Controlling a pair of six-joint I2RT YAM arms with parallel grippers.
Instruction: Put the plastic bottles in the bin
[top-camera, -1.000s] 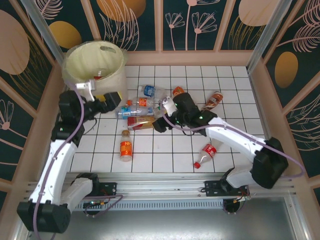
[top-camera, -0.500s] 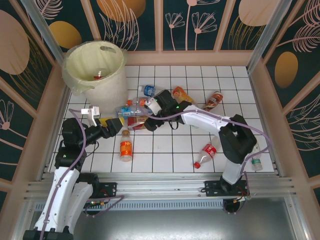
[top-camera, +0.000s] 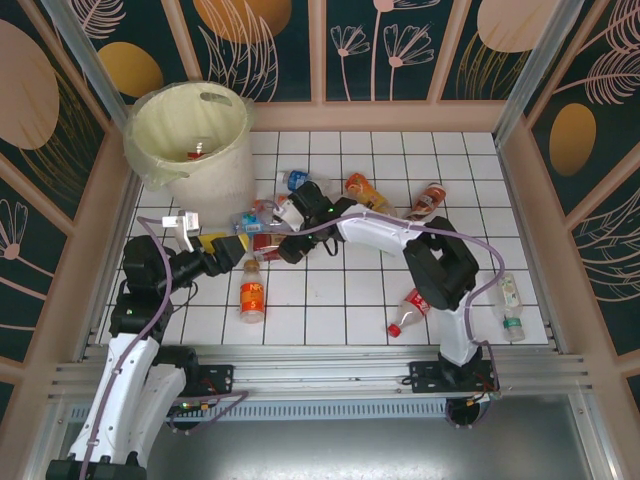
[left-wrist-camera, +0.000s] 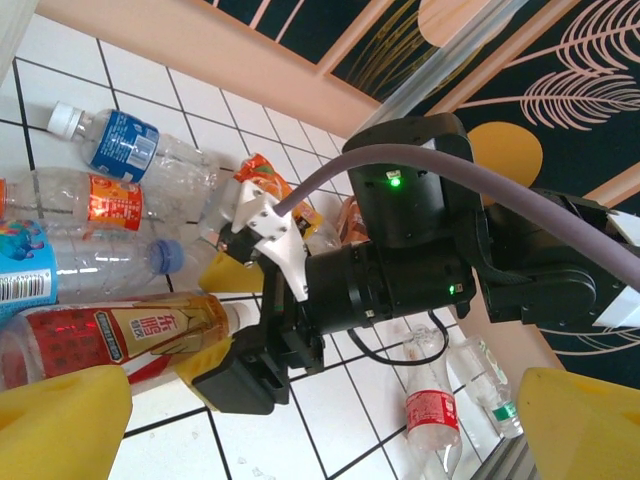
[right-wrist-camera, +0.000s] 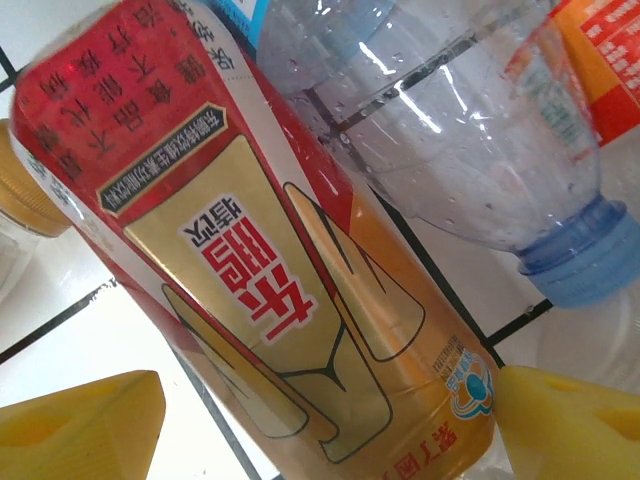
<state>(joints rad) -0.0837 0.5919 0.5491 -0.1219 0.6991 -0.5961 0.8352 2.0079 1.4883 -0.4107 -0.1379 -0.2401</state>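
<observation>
- Right wrist view: the right gripper is straddling the red-and-gold labelled bottle lying on the tiles, jaws spread.
- Nearby, the left gripper is hanging wide open, empty.
- Far-left, the bin is standing upright.

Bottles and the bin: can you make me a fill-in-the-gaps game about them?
The right hand has a bottle with a ___ and gold label between its fingers. The bin stands in the far ___ corner. The left hand is wide ___ and empty. The dark-blue-labelled bottle has a ___ cap.
Missing words: red, left, open, white.
</observation>
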